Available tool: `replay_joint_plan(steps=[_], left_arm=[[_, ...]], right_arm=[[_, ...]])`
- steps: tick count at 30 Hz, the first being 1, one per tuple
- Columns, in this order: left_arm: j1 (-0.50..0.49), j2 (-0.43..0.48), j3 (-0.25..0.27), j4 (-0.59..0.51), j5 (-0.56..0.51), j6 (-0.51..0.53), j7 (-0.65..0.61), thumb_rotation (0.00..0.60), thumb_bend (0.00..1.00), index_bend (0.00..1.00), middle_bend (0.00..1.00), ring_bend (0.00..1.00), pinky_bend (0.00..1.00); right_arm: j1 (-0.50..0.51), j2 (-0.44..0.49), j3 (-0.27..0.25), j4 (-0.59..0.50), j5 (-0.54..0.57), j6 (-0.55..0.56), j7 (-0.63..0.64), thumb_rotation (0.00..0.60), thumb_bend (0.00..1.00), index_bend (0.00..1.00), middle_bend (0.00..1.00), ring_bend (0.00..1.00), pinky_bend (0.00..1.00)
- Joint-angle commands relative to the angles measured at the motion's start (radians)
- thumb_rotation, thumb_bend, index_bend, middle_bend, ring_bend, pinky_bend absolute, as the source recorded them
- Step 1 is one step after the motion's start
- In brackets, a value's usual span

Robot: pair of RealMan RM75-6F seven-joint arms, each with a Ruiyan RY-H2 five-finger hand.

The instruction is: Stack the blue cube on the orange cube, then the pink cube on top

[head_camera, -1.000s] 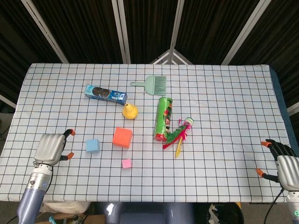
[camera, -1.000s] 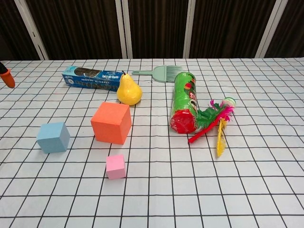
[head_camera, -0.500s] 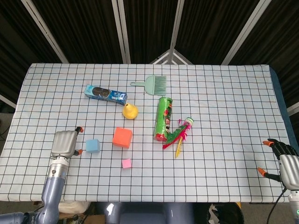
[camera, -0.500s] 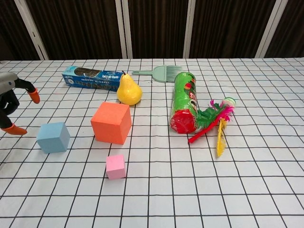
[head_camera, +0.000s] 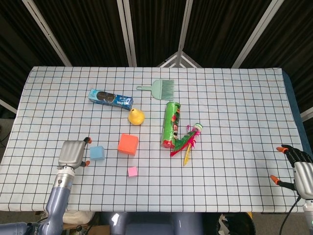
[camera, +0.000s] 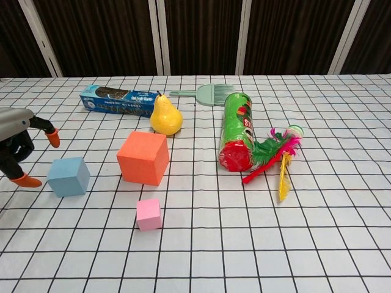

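Observation:
The blue cube [head_camera: 97, 152] [camera: 68, 176] sits on the checked cloth left of the larger orange cube [head_camera: 128, 144] [camera: 143, 157]. A small pink cube [head_camera: 132, 171] [camera: 148, 213] lies in front of the orange one. My left hand [head_camera: 72, 153] [camera: 19, 146] hovers just left of the blue cube, fingers apart and holding nothing, its orange fingertips [camera: 53, 138] close to the cube without touching it. My right hand [head_camera: 299, 169] is at the table's front right corner, fingers spread and empty.
Behind the cubes are a yellow pear [head_camera: 136, 116], a blue biscuit pack [head_camera: 110, 98], a green brush [head_camera: 161, 88], a green crisp can [head_camera: 170, 124] lying on its side and a feathered toy [head_camera: 188, 139]. The table's front edge [head_camera: 156, 211] runs well below the pink cube.
My left hand has come down to just beside the blue cube. The right hand has barely shifted. No cube has moved.

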State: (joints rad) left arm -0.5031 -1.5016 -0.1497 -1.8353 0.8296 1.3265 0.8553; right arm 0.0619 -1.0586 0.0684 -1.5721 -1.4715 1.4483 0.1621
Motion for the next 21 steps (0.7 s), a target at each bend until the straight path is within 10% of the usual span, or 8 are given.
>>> replay_joint_plan(steps=[1, 21], left_arm=[[-0.005, -0.006, 0.002, 0.010, 0.002, -0.004, -0.011, 0.600, 0.16, 0.33, 0.82, 0.71, 0.86], [-0.042, -0.071, 0.005, 0.101, -0.020, -0.037, -0.054, 0.600, 0.16, 0.34, 0.82, 0.71, 0.87]], right_arm=[[0.000, 0.001, 0.000, 0.000, 0.001, 0.000, 0.001, 0.600, 0.17, 0.25, 0.20, 0.19, 0.20], [-0.003, 0.000, 0.006, 0.012, 0.008, 0.006, 0.014, 0.600, 0.17, 0.25, 0.20, 0.19, 0.20]])
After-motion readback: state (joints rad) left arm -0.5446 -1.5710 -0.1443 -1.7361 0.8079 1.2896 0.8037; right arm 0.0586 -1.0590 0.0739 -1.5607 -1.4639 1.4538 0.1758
